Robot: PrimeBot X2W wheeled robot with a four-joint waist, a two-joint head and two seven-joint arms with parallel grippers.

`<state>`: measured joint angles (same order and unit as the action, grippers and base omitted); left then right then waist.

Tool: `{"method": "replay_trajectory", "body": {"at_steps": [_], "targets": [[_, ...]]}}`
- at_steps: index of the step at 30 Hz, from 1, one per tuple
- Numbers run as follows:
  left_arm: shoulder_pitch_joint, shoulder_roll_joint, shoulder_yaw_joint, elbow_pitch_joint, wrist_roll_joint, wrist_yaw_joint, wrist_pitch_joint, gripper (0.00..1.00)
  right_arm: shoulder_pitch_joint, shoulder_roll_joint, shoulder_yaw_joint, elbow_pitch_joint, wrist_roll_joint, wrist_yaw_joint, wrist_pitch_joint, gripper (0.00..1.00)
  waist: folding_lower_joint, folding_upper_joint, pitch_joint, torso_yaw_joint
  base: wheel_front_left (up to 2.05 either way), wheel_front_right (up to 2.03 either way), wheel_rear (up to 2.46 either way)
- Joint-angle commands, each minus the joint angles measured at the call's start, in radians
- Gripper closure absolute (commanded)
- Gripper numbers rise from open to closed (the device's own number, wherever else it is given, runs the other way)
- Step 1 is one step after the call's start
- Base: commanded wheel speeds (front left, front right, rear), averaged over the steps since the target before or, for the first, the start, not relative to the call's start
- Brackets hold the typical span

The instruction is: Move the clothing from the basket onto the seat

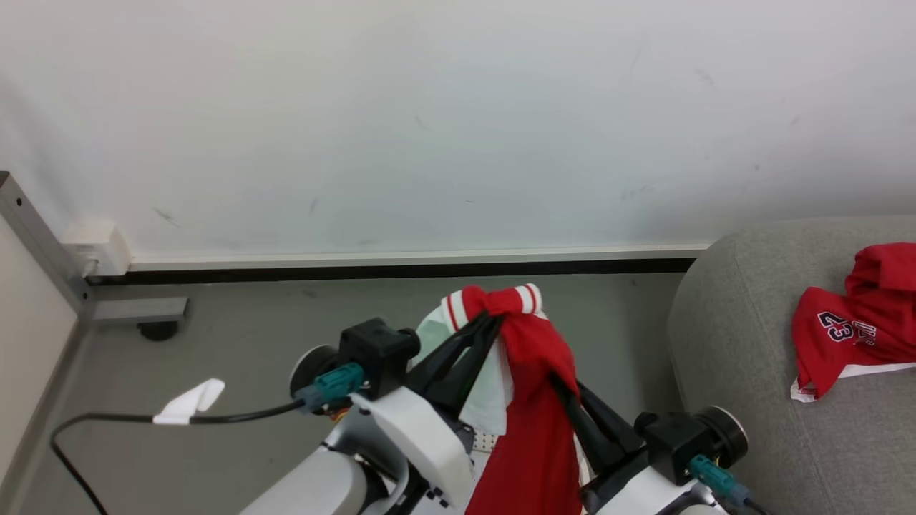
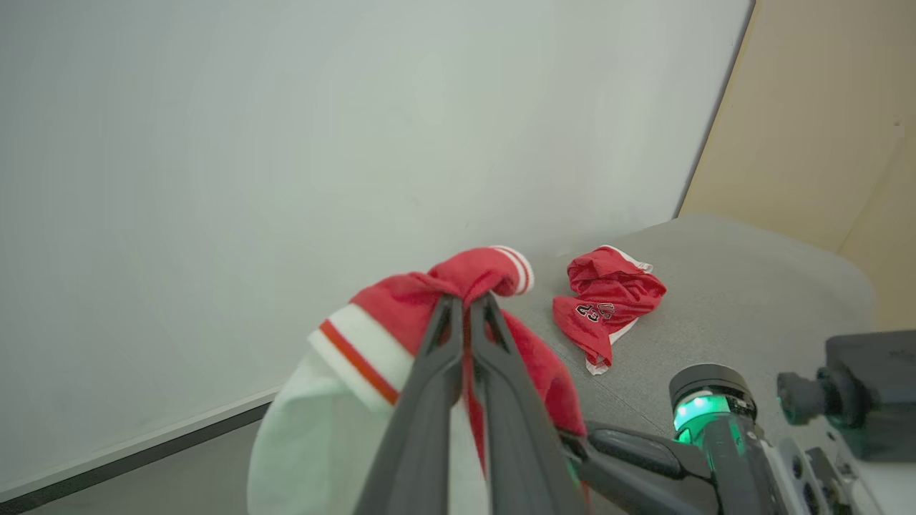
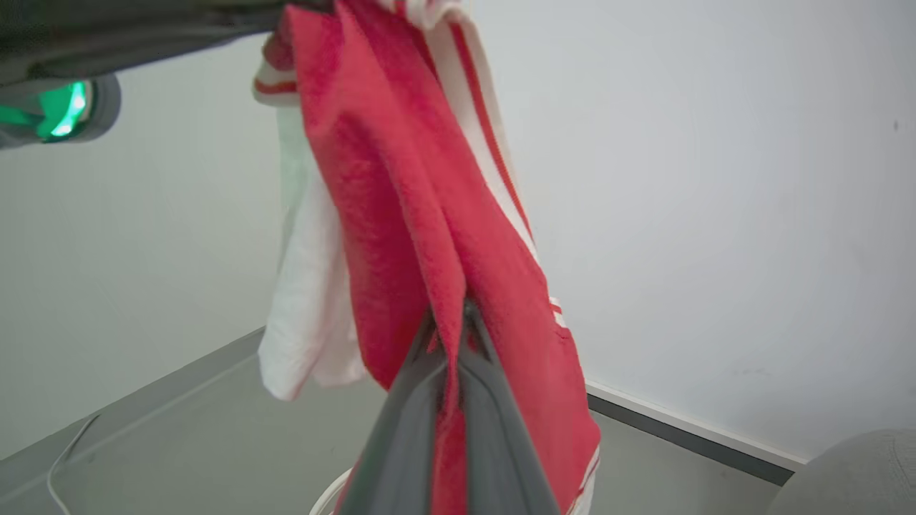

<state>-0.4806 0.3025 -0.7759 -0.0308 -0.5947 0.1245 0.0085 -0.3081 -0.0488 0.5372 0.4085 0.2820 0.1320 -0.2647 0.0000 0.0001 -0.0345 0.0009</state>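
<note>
Two garments are in play. The striped-cuff garment (image 1: pixel 533 400) hangs in the air between our arms, above the grey floor (image 1: pixel 243 343) and short of the seat (image 1: pixel 737 343). The "23" garment (image 1: pixel 851 329) lies crumpled on the seat cushion, near the rounded edge.

Grips: the left gripper (image 1: pixel 492 320) is pinched narrow on the bunched cuff at the top of the cloth. The right gripper (image 1: pixel 557 379) is closed on a thin fold of red lower down. In the right wrist view its fingers (image 3: pixel 494 429) meet with cloth running between them.

Risks, as we judge them:
- Both holds are on thin folds, so a quick swing to the right could pull the cloth out of one pinch.
- A long red tail and a loose pale panel hang below both grips. They could drag over the seat's rounded edge, and the cloth might settle there and slide off to the floor.
- If one gripper lets go before the other, the garment swings on the one hold left and may land short.
- A black cable (image 1: pixel 215 416) trails from our left wrist and could snag as we turn.
</note>
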Motion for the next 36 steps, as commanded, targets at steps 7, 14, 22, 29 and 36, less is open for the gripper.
{"method": "replay_trajectory", "body": {"at_steps": [7, 14, 22, 29, 36], "targets": [[0.057, 0.049, 0.005, 0.026, 0.021, 0.008, -0.043, 0.0, -0.033, -0.003, -0.07, -0.031, 0.025, -0.003, 0.001, 1.0, 0.0, -0.0001, 0.008, -0.022, 0.0, 0.0, 0.0], [0.125, 0.06, -0.021, 0.087, 0.031, 0.002, -0.104, 0.0, -0.05, -0.003, -0.159, -0.08, 0.011, -0.003, 0.001, 1.0, 0.0, -0.0001, 0.011, -0.051, 0.0, 0.0, 0.0], [0.132, 0.034, -0.032, 0.114, 0.029, -0.003, -0.144, 0.0, -0.033, -0.003, -0.222, -0.123, -0.005, -0.002, 0.001, 1.0, 0.0, -0.0001, 0.018, -0.129, 0.0, 0.0, 0.0], [0.133, 0.005, -0.054, 0.117, 0.037, -0.008, -0.171, 0.0, -0.024, -0.003, -0.273, -0.152, -0.025, -0.003, 0.01, 1.0, 0.0, -0.0001, 0.032, -0.268, 0.0, 0.0, 0.0], [0.115, -0.026, -0.081, 0.119, 0.047, -0.018, -0.188, 0.0, 0.017, -0.002, -0.346, -0.225, -0.05, -0.002, 0.061, 1.0, 0.0, -0.0001, 0.061, -0.378, 0.0, 0.0, 0.0]]}}
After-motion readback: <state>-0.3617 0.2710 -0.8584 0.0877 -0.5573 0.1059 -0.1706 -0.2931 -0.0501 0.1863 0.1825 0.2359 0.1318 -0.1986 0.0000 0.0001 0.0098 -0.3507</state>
